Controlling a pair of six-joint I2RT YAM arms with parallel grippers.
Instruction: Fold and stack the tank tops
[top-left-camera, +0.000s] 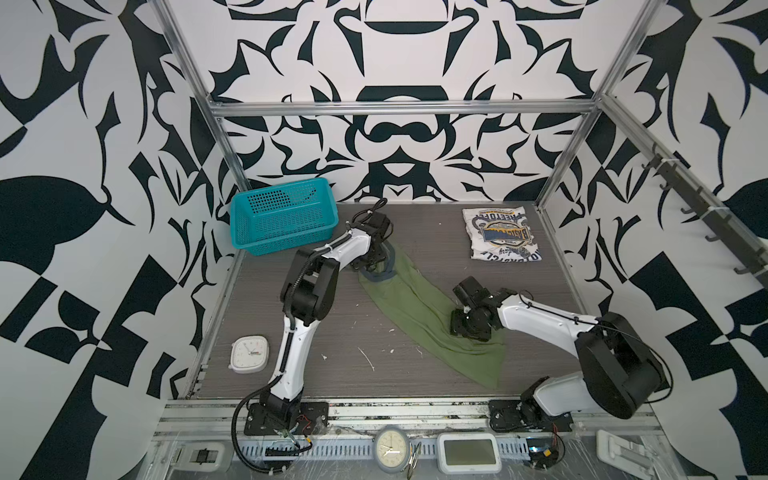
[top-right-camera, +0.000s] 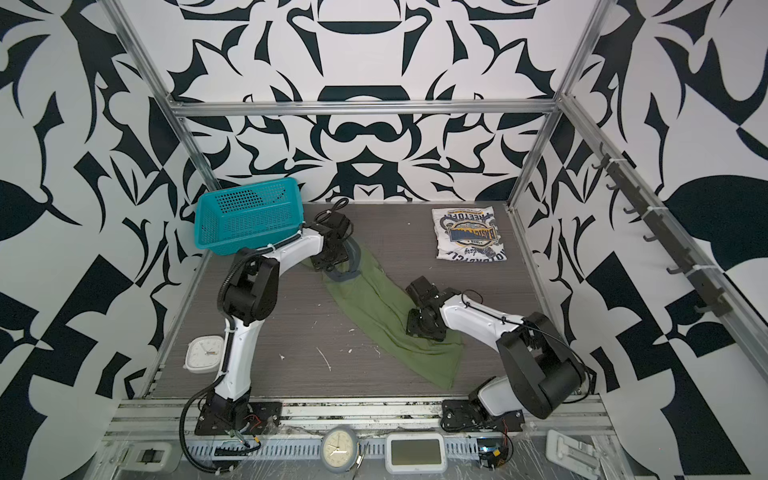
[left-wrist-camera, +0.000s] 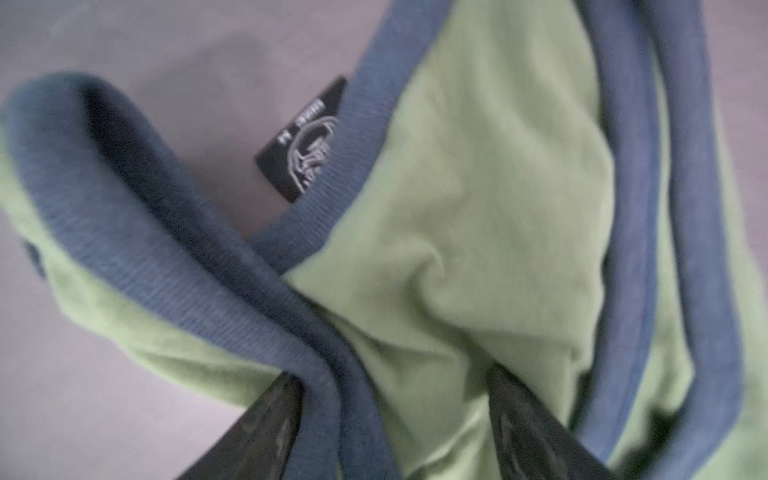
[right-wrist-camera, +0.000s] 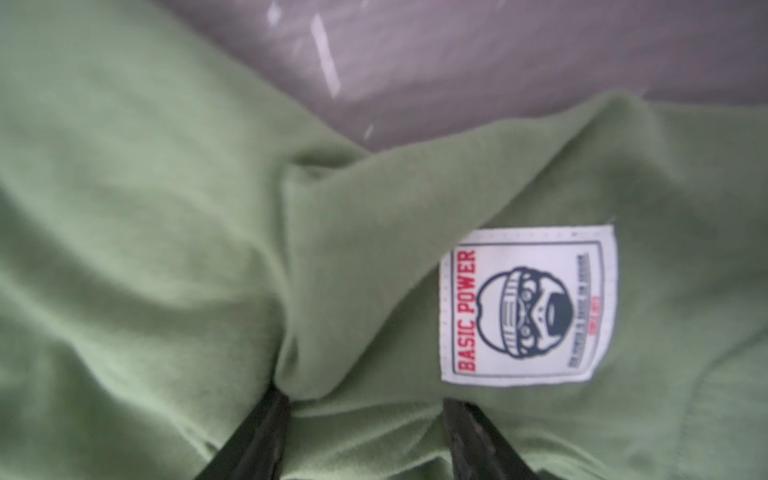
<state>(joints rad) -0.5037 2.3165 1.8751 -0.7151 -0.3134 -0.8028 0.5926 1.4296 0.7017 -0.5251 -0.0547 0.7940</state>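
Note:
The olive green tank top (top-left-camera: 415, 307) (top-right-camera: 374, 309) lies stretched in a long diagonal strip across the middle of the table. My left gripper (top-left-camera: 374, 262) (top-right-camera: 332, 259) is down on its navy-trimmed neck end. In the left wrist view the left gripper (left-wrist-camera: 395, 374) is open, with navy trim and green cloth bunched between the fingers. My right gripper (top-left-camera: 465, 328) (top-right-camera: 419, 326) sits on the hem end. It (right-wrist-camera: 365, 395) is open over a raised fold beside a white label (right-wrist-camera: 528, 303). The white tank top (top-left-camera: 500, 237) (top-right-camera: 469, 232) lies folded at the back right, badge print up.
A teal mesh basket (top-left-camera: 282, 220) stands at the back left, close behind the left arm. A white square clock (top-left-camera: 249, 353) lies at the front left. A round clock (top-left-camera: 391, 449) and a small screen (top-left-camera: 469, 452) sit on the front rail. Metal frame posts ring the table.

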